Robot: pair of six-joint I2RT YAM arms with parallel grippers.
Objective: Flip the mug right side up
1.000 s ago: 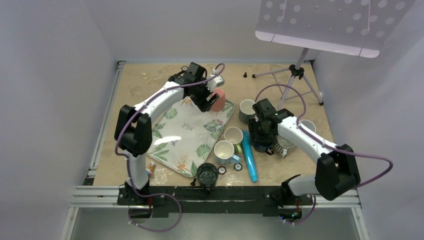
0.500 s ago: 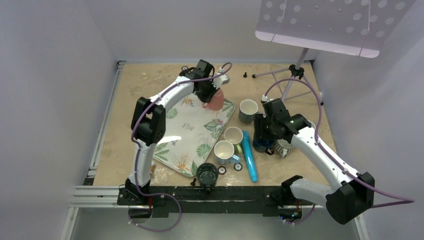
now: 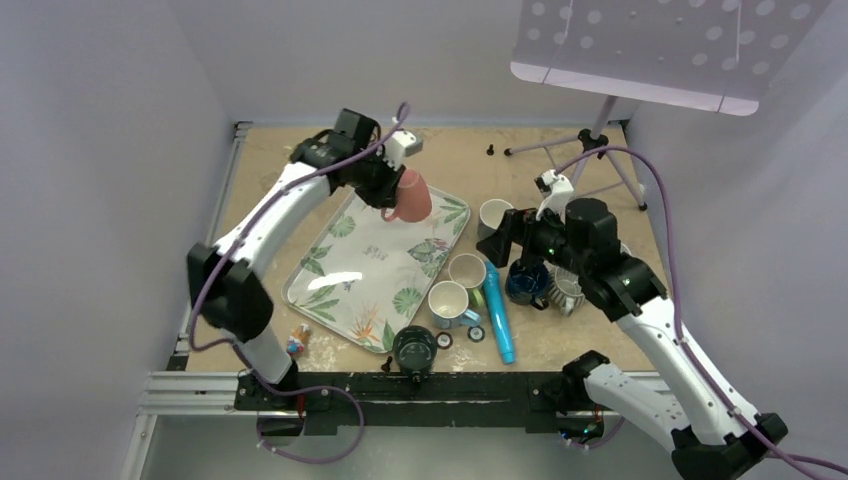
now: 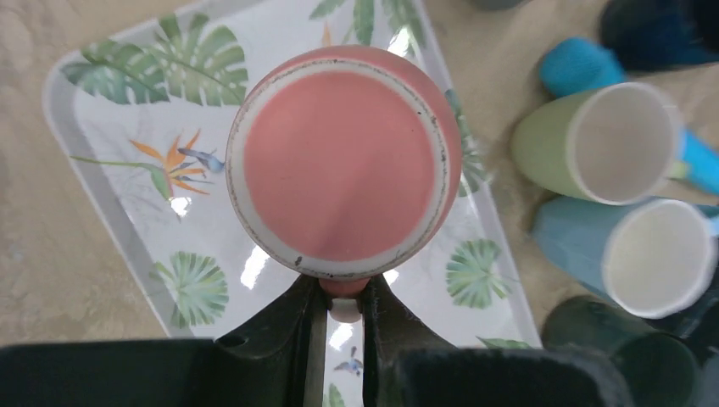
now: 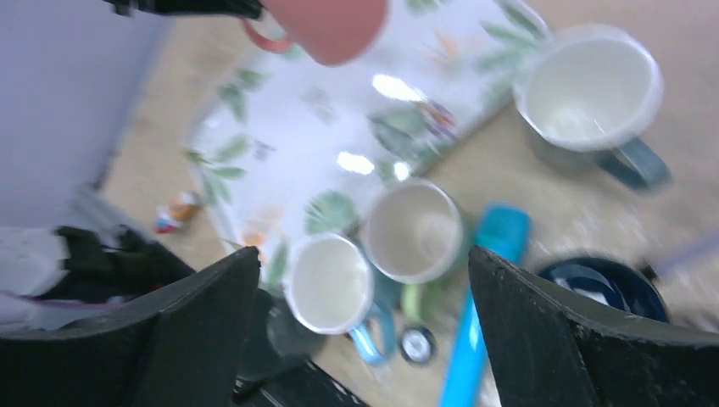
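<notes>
The sandy table (image 3: 470,150) carries a leaf-printed tray (image 3: 360,275) set at an angle on its left-centre. The left arm (image 3: 265,215) reaches across the tray's far side, and the right arm (image 3: 650,320) stands high on the right. The pink mug (image 3: 410,197) hangs over the tray's far right corner and seems to be clear of its surface. It is tipped over, with its flat base (image 4: 343,161) facing the left wrist camera and its mouth turned away toward the tray. The left gripper (image 4: 343,297) is clamped on the mug's handle, one finger on either side of it, so the mug's body sits just beyond the fingertips. The right gripper (image 5: 363,254) hovers near the table's middle right, jaws spread wide and holding nothing, well apart from the pink mug. Beneath it, in a blurred view, stand a green mug (image 3: 467,270) and a light blue mug (image 3: 448,300), both mouth up just off the tray's right edge. A blue cylinder (image 3: 498,310) lies beside them. A grey mug (image 3: 495,217) stands farther back, and a dark blue mug (image 3: 526,283) is to the right.
</notes>
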